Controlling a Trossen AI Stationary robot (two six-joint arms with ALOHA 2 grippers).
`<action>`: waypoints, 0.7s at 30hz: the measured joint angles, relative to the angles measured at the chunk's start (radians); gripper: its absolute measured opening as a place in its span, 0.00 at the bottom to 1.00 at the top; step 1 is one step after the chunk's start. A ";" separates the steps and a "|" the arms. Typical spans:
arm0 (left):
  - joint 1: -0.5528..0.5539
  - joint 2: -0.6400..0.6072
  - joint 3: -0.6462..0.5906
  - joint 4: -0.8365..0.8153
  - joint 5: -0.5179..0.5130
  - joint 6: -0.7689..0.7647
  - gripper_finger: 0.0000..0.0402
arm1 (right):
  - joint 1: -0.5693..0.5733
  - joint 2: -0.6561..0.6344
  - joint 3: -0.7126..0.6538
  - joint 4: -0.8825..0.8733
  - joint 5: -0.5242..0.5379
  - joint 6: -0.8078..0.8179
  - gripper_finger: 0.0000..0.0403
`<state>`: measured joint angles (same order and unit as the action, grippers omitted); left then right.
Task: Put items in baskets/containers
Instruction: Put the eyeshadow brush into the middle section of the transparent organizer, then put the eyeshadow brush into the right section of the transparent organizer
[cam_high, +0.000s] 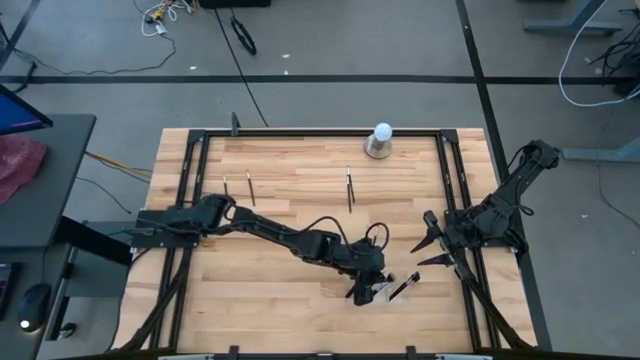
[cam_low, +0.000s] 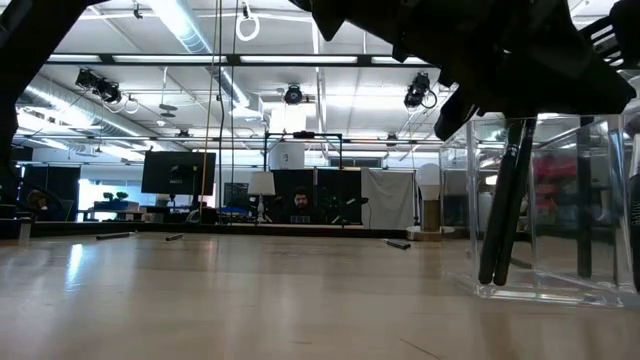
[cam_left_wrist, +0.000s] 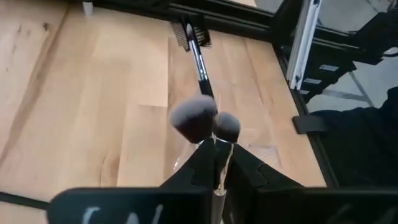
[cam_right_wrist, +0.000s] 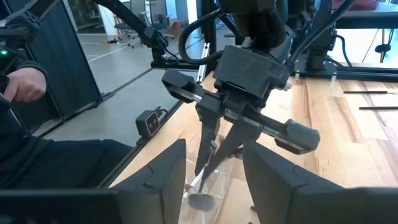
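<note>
From above, the left pincer (cam_high: 363, 291) reaches to about five o'clock on the worktop (cam_high: 300, 290), closed on a brush (cam_high: 352, 292) over the clear tray (cam_high: 385, 288); another brush (cam_high: 403, 288) lies at the tray, and four more (cam_high: 349, 188) lie apart toward twelve. The right pincer (cam_high: 432, 246) waits open near the three-o'clock rail. At worktop level, the tray (cam_low: 545, 210) holds dark handles leaning against its walls. The left wrist camera shows its fingers (cam_left_wrist: 200, 165) pinching a thin handle, two soft brush heads (cam_left_wrist: 194, 117) just beyond. The right wrist camera sees the left pincer (cam_right_wrist: 214, 160) poised above the tray. The brushes look light, stiff and slippery; grip mid-handle. The tray seems easily nudged, and the near edge is close, with open room toward nine.
</note>
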<state>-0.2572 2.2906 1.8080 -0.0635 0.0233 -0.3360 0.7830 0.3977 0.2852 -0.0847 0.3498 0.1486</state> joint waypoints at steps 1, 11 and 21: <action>0.001 0.000 0.000 -0.001 -0.001 0.005 0.08 | 0.000 0.000 0.000 0.000 0.000 0.000 0.40; 0.021 0.001 0.000 -0.008 -0.002 0.010 0.36 | -0.001 0.000 0.000 -0.014 0.000 0.000 0.40; 0.048 -0.069 0.000 0.001 0.033 0.028 0.49 | 0.000 0.000 0.001 -0.031 0.000 0.017 0.40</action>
<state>-0.2093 2.2217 1.8080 -0.0625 0.0564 -0.3078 0.7826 0.3978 0.2859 -0.1154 0.3496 0.1654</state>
